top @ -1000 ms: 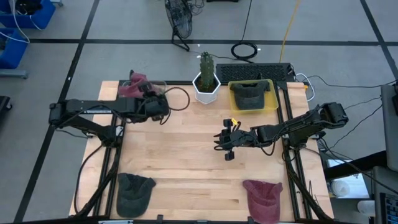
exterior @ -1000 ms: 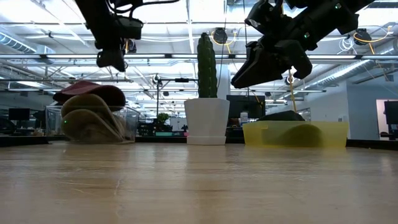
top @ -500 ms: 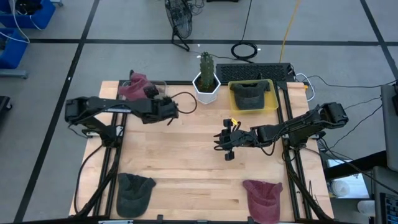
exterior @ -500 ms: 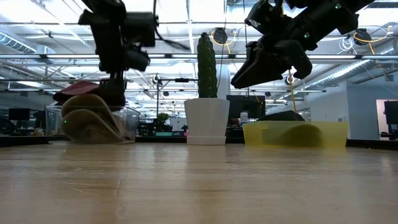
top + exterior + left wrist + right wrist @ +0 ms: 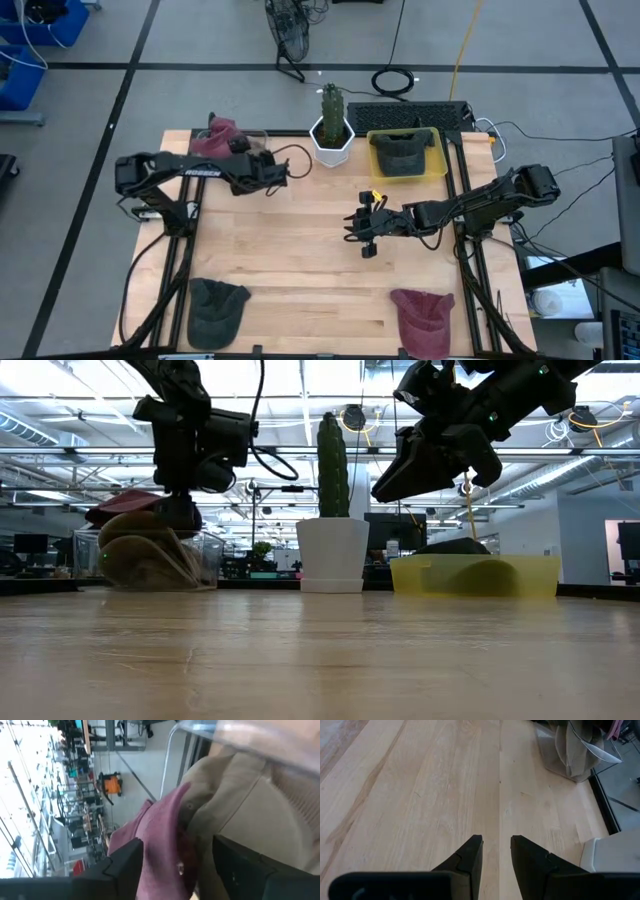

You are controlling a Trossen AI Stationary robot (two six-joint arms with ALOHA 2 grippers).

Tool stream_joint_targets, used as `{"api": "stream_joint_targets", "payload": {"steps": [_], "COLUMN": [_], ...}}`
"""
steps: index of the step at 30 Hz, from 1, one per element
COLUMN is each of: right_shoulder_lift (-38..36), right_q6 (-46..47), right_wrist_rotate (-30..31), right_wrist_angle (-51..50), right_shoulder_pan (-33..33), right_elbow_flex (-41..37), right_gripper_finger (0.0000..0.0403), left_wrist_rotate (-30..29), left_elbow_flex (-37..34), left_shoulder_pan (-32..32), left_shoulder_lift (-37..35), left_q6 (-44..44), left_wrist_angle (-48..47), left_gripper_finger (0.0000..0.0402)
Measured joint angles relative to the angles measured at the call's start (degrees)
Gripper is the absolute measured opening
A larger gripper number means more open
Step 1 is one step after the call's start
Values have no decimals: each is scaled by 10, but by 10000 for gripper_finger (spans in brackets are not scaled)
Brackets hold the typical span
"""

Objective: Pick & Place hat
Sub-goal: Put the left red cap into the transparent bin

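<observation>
Since a second ago, the left arm has swung its wrist toward the table's middle and turned, so the left gripper (image 5: 268, 172) now hangs just beside the clear bin (image 5: 258, 136) at the far left corner, while the right arm has not stirred. That bin holds the hats: a maroon hat (image 5: 217, 138) lies on top, with a tan hat (image 5: 145, 550) under it, best seen from table height.

In the left wrist view the two dark fingers (image 5: 122, 870) stand wide apart with nothing between them, and the maroon cloth and tan cloth fill the gap ahead, under the bin's clear rim. So the hats lie straight in front of this pincer, toward the table's far left corner from it. From above, the maroon hat's longer side seems to run across the table's width, though its brim is not plain to make out.

The right gripper (image 5: 362, 228) hovers above the bare wood near the table's middle, well apart from the bin; its fingers (image 5: 470, 854) stand only narrowly apart and hold nothing. The left arm is clearly the nearer one, and the coming reach looks to be its job.

A yellow tray (image 5: 438, 165) at the far edge, beside the white cactus pot (image 5: 331, 143), already holds a dark hat (image 5: 404, 150). Another dark hat (image 5: 217, 306) and another maroon hat (image 5: 423, 312) lie at the near edge.
</observation>
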Motion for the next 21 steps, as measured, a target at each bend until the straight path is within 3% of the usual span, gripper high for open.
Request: {"api": "stream_joint_targets", "payload": {"steps": [9,21], "right_shoulder_lift": [0,0], "right_q6": [0,0], "right_wrist_rotate": [0,0], "right_wrist_angle": [0,0], "right_shoulder_pan": [0,0], "right_elbow_flex": [0,0], "right_gripper_finger": [89,89], "left_wrist_rotate": [-1,-32], "left_elbow_flex": [0,0], "left_shoulder_pan": [37,20], "left_shoulder_lift": [0,0], "left_q6": [-1,-1], "left_wrist_angle": [-18,-53], "left_gripper_finger": [187,15]}}
